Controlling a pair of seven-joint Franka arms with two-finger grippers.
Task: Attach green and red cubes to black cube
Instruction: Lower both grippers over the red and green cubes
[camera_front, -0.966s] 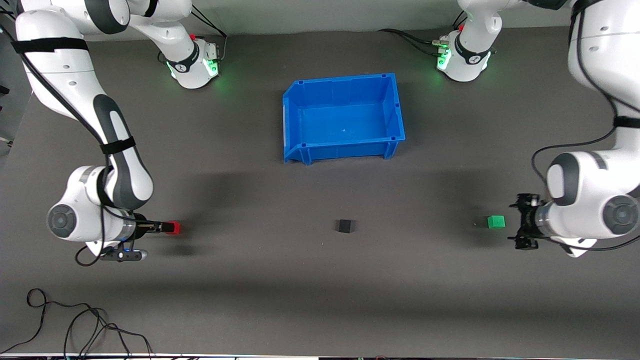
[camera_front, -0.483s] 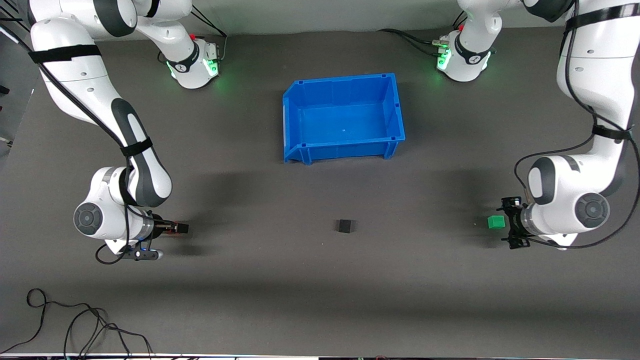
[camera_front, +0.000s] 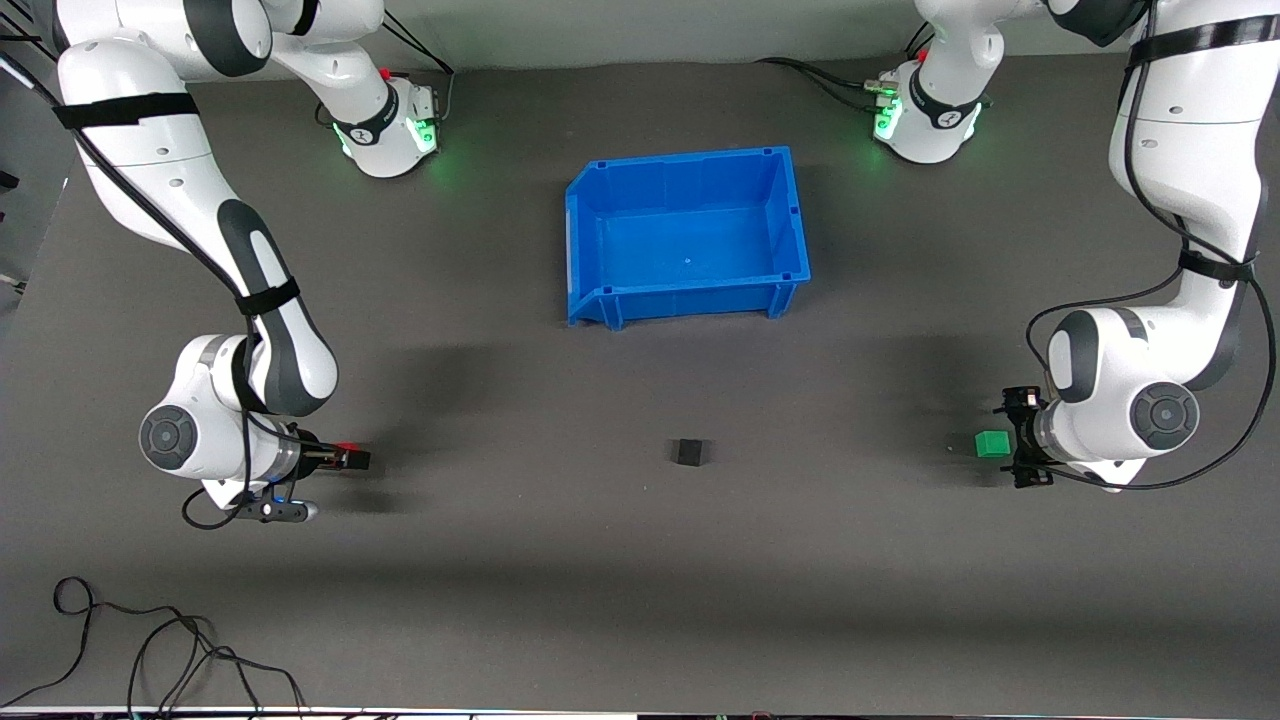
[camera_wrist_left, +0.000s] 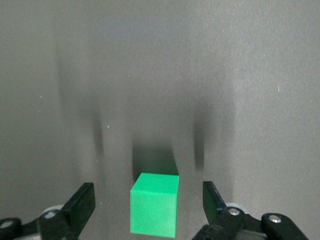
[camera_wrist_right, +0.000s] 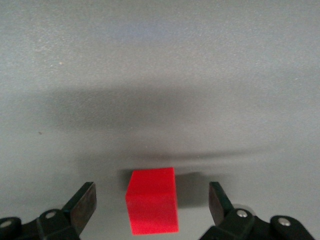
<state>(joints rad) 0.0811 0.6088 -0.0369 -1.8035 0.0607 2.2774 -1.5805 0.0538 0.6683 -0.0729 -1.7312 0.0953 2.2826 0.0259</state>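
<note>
Both grippers — left gripper, right gripper — gape astride the stiff, light small green plastic cube and small red plastic cube (flanking the matte black cube); pinch flat side faces.

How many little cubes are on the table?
3. The black cube sits mid-table, nearer the camera than the blue bin. The green cube lies toward the left arm's end, the red cube toward the right arm's end, each between open gripper fingers.

You're looking at a dark grey surface. On it sit a blue bin toward the robots' bases, a black cube nearer the front camera, a green cube toward the left arm's end, a red cube toward the right arm's, and loose black cable nearest the camera
</note>
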